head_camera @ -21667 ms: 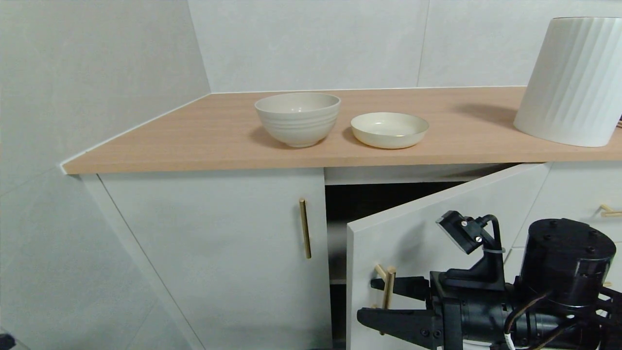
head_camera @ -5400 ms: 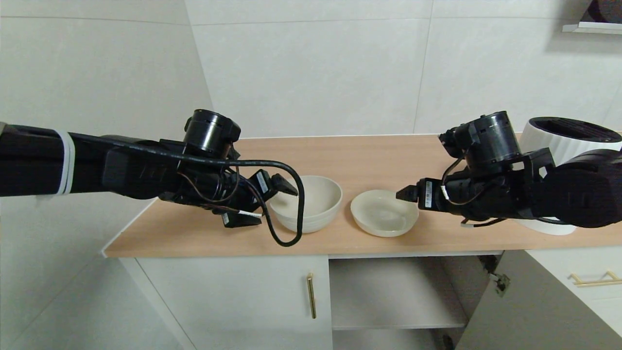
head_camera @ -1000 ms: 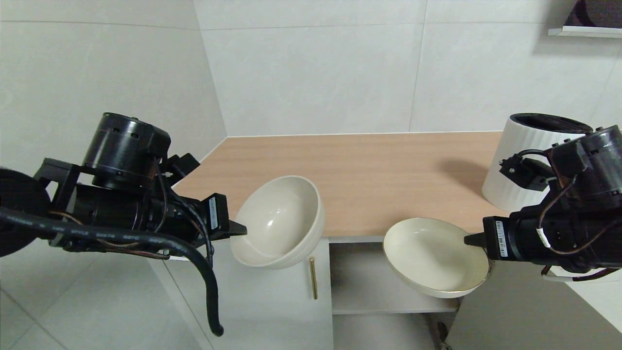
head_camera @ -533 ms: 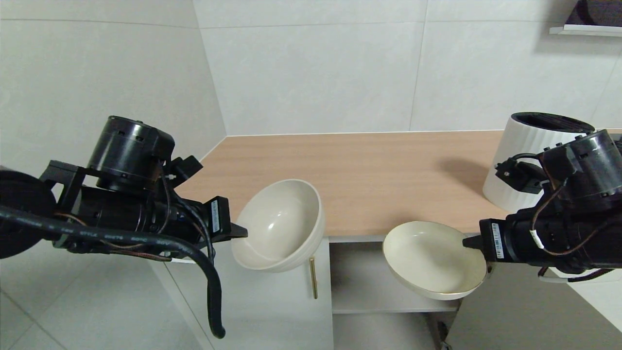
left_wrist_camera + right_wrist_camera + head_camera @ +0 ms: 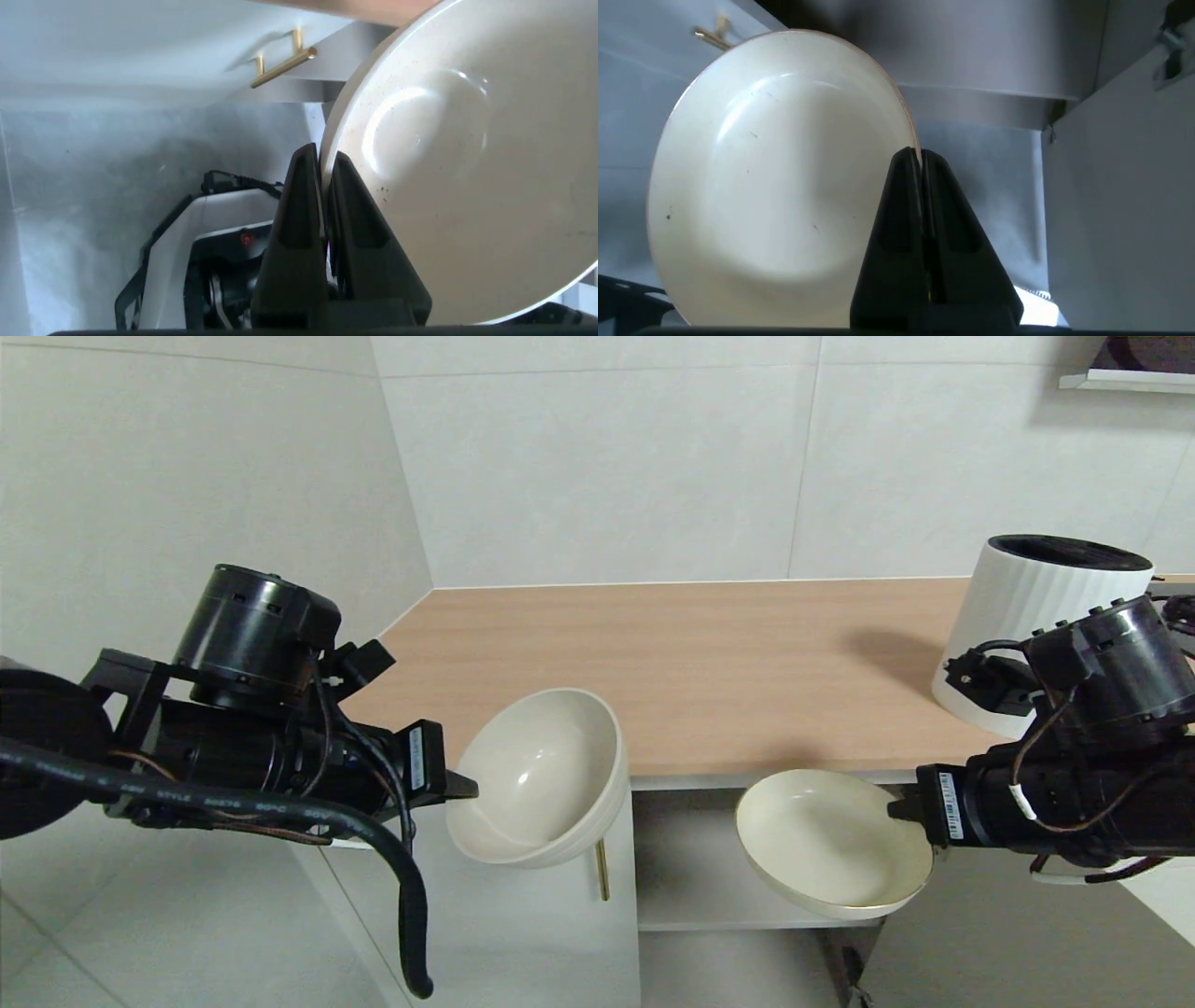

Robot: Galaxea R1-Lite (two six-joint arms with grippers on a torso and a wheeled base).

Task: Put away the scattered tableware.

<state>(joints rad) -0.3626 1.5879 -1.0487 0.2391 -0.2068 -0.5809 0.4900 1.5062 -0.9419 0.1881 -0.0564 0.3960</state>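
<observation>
My left gripper is shut on the rim of the deep cream bowl, which hangs tilted in the air in front of the counter edge. In the left wrist view the fingers pinch that bowl at its rim. My right gripper is shut on the rim of the shallow cream dish, held tilted before the open cabinet. In the right wrist view the dish sits clamped between the fingers.
The wooden countertop runs behind both bowls, with a white ribbed container at its right. Below it the cabinet's right bay stands open, showing a shelf. The left door is closed, with a gold handle.
My left arm has sunk a little, and both bowls now hang in front of the counter edge and cabinet. Both grippers have closed on their rims.
</observation>
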